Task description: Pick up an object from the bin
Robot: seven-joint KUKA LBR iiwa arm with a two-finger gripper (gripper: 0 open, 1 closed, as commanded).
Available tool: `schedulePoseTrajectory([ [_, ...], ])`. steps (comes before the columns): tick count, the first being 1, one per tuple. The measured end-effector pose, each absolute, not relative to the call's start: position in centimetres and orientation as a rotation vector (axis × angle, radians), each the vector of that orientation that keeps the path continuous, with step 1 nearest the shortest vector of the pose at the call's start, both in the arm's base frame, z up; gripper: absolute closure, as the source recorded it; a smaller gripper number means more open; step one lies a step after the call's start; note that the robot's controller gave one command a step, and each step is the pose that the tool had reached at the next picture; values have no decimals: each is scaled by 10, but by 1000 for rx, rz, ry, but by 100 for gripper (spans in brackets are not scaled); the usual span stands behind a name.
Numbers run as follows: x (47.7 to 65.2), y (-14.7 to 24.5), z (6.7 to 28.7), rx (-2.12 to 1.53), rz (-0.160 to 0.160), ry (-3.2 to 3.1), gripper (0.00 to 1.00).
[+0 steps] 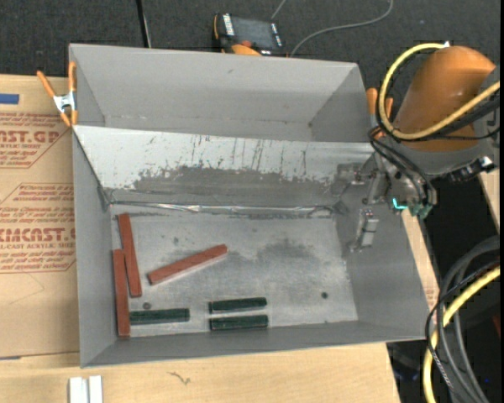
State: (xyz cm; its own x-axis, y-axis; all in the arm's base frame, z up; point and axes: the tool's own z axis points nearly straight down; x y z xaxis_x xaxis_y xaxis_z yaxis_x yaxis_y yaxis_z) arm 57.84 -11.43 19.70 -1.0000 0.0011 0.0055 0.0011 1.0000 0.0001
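Bin floor ctr/right bare, red sticks crowd left; green bars along front

Running off the right and bottom edges: looped yellow-and-black cables. Sitting partly hidden behind the grey metal bin's back wall: black-and-orange device. Blurring against the bin's right wall: grey metal gripper, outline unclear. Showing too small to identify: dark speck on bin floor.

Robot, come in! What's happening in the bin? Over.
End effector by the bin's right wall, over bare floor. Slanted red stick mid-floor, untouched. Two red sticks farther left, three dark green sticks along the front. Nothing in the way.
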Motion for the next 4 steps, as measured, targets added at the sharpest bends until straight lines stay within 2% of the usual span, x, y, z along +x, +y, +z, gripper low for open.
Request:
schedulePoseTrajectory([
  [1, 577, -63, 166, -28, -6, -3140, 0],
  [2, 581, -14, 105, 213, -4, -3132, 0],
  [3, 573, 97, 84, 561, -6, -3092, 0],
  [4, 583, 154, 69, 578, -6, -3091, 0],
])
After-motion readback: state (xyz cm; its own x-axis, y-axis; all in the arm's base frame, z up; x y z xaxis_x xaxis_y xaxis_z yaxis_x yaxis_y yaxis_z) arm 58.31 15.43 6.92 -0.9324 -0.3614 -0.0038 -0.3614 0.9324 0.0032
